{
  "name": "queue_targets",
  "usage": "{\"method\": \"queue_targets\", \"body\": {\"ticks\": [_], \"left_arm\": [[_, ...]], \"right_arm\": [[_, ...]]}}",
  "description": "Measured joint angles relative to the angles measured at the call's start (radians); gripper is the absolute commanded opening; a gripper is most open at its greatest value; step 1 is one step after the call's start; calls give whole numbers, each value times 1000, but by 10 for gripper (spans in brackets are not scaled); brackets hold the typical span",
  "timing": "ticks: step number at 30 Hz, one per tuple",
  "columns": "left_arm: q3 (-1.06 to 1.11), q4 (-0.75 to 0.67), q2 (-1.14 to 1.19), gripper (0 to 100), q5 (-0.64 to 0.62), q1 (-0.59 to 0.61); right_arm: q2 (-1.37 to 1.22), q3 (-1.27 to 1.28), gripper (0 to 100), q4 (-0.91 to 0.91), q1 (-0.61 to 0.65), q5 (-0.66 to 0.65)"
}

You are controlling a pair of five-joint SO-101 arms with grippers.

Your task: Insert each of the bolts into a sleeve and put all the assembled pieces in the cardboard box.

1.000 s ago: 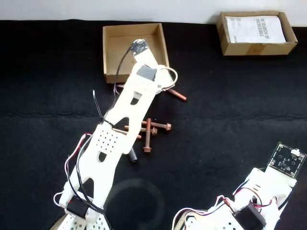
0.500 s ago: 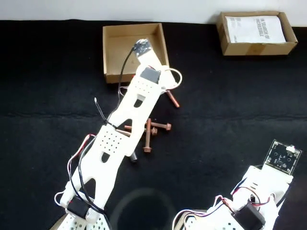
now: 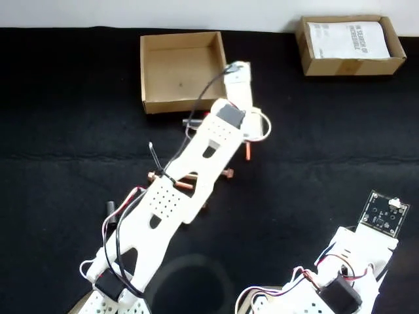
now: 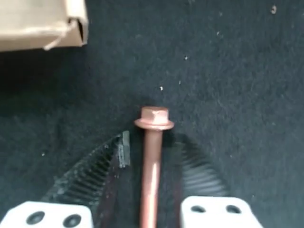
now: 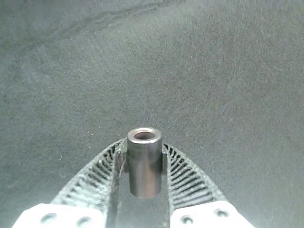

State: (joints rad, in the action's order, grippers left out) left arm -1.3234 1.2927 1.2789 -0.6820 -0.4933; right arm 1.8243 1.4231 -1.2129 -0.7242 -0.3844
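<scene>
**Sleeve in hand and bolt between open jaws, still well apart**

At the back of the surface, just left of centre, the cardboard box (image 3: 180, 65) holds no assembled pieces, so by my reading the task is at its start. The left arm (image 3: 196, 163) stretches across the dark surface just to the right of that box. Its jaws are open around a copper bolt (image 4: 153, 161). The shaft runs back between the jaws and the flanged head pokes out in front. In the high view the same bolt (image 3: 248, 152) shows below the wrist, near the box but outside it. More loose bolts (image 3: 227, 173) lie partly under the arm's forearm.

Further right, the right arm (image 3: 353, 275) sits low at the near edge. Its jaws grip a grey sleeve (image 5: 145, 164) around its body, with the open bore facing the wrist camera. A second box with paper in it (image 3: 350, 65) stands at the far right.

The main risk is the bolt's orientation. The head leads and the plain end sticks out behind the jaws, so mating may need a regrip, and that could drop the bolt. The bore is narrow, so a small tilt at contact could jam the bolt or push the sleeve out of its side grip. The forearm also hangs over the loose bolts, and a low sweep could scatter them.
</scene>
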Motion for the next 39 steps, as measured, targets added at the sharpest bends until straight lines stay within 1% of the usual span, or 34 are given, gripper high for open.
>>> {"method": "queue_targets", "body": {"ticks": [9, 11, 13, 17, 25, 30, 31, 35, 37, 39], "left_arm": [[0, 15, 0, 238, -9, 3], [0, 15, 0, 221, -8, 5], [0, 15, 0, 161, 11, 5], [0, 35, 0, 5, 23, 5], [0, 37, 0, 8, 23, 3], [-18, 54, 0, 8, 28, 31], [-37, 68, 0, 8, 34, 40], [-169, 206, 3, 8, 163, 69], [-253, 296, 2, 8, 232, 71], [-279, 381, -37, 8, 293, 66]], "right_arm": [[0, 0, 6, 0, 0, 0], [0, 0, 6, 0, 0, 0], [0, 0, 6, 0, 0, 0], [0, 0, 6, 0, 0, 0], [0, 0, 6, 0, 3, 0], [0, 0, 6, 0, 28, 0], [0, 0, 6, 0, 34, 0], [0, 0, 6, 0, 118, 0], [0, 0, 6, 0, 192, 0], [0, 0, 6, 5, 285, 32]]}}
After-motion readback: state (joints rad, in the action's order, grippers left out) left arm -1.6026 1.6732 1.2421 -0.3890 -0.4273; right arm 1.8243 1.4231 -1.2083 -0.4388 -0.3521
